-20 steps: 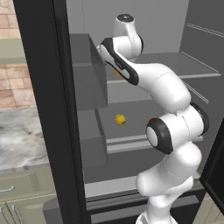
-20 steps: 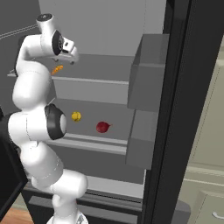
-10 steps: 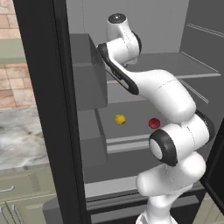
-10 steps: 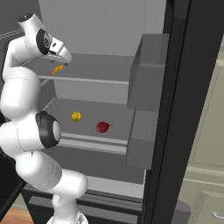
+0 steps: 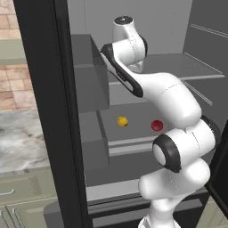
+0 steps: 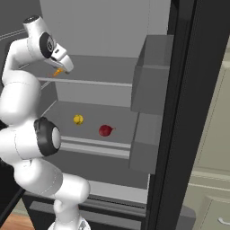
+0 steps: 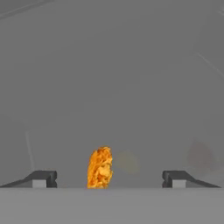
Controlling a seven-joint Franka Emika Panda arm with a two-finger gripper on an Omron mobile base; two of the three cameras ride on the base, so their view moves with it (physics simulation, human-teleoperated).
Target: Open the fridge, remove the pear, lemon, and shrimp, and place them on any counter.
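Fridge (image 6: 188, 90): black frame, grey interior. Lemon (image 5: 122, 121): bright yellow. Pear (image 5: 156, 125): dark red. Shrimp (image 7: 100, 168): mottled orange. Counter (image 5: 20, 142): grey-beige veined marble.

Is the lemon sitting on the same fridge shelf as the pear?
Yes, the lemon and the pear lie apart on the same lower shelf of the open fridge.

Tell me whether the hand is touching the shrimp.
Apart. The hand view shows the shrimp between the hand's open fingertips, with grey shelf visible on both sides.
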